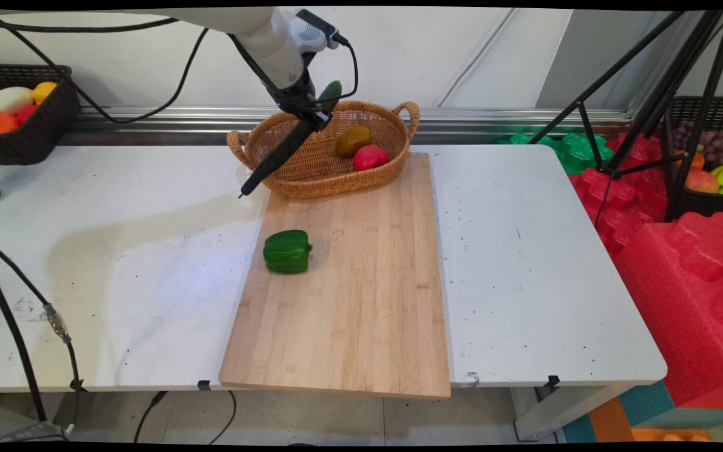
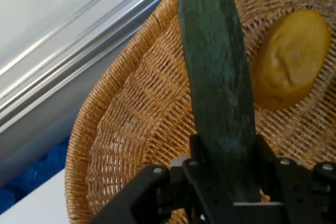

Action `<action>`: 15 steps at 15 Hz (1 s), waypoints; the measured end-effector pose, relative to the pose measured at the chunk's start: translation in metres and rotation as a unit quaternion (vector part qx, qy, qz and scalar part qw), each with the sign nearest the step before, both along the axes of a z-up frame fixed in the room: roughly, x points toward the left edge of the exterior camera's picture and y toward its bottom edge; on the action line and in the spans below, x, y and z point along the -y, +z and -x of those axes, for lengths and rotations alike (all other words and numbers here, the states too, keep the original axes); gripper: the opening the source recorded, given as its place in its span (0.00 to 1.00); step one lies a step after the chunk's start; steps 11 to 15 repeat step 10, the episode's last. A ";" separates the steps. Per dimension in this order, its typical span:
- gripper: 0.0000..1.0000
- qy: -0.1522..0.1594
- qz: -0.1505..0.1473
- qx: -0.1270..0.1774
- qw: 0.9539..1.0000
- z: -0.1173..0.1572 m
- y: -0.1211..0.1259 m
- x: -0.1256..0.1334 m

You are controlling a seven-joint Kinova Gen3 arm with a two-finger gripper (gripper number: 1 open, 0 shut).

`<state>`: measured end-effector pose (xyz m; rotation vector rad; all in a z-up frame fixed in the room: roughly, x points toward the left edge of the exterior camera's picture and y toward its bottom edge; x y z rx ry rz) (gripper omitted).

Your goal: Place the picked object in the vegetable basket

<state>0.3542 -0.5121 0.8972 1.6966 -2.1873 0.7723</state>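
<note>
My gripper [image 1: 315,112] hangs over the left part of a wicker basket [image 1: 317,172] at the table's back and is shut on a dark green cucumber [image 1: 331,94]. In the hand view the cucumber [image 2: 218,77] rises from between the fingers of the gripper [image 2: 226,179], with the basket [image 2: 121,145] under it. In the basket lie a yellow-brown fruit [image 1: 353,140] [image 2: 291,59] and a red fruit [image 1: 370,157]. A green bell pepper [image 1: 287,251] lies on the left side of a wooden cutting board [image 1: 361,314], in front of the basket.
The cucumber's dark end [image 1: 273,160] reaches from the hand across the basket's left rim. A dark basket of fruit [image 1: 22,125] stands at the far left. A black tripod [image 1: 637,94], red foam blocks [image 1: 681,270] and another fruit basket [image 1: 713,163] are to the table's right.
</note>
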 end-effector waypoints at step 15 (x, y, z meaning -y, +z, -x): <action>1.00 0.012 -0.017 0.001 1.000 0.000 -0.014 0.017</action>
